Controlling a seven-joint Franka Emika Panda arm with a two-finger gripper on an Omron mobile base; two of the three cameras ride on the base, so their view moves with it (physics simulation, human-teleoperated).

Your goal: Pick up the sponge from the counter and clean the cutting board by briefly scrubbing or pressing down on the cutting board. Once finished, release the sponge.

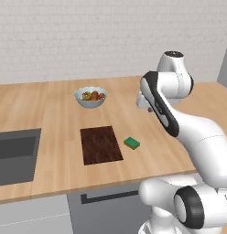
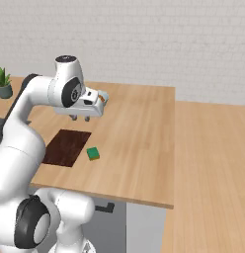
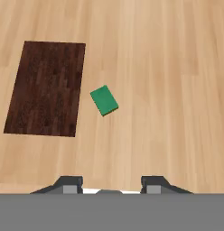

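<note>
The green sponge (image 1: 132, 143) (image 2: 93, 153) (image 3: 104, 100) lies on the tan counter (image 1: 51, 105) (image 2: 139, 138), just right of the dark brown cutting board (image 1: 100, 144) (image 2: 66, 147) (image 3: 46, 88), a small gap between them. My gripper (image 2: 80, 118) (image 3: 111, 184) hangs high above the counter, pointing down, slightly in front of and above the sponge. Its fingers stand apart with nothing between them, so it is open. In the left base view the hand (image 1: 145, 104) is partly hidden behind the arm's forearm.
A white bowl of fruit (image 1: 90, 97) stands behind the board. The grey sink (image 1: 12, 155) is recessed at the left. A potted plant (image 2: 3, 83) sits at the far left. The counter ends at its right edge (image 2: 173, 148).
</note>
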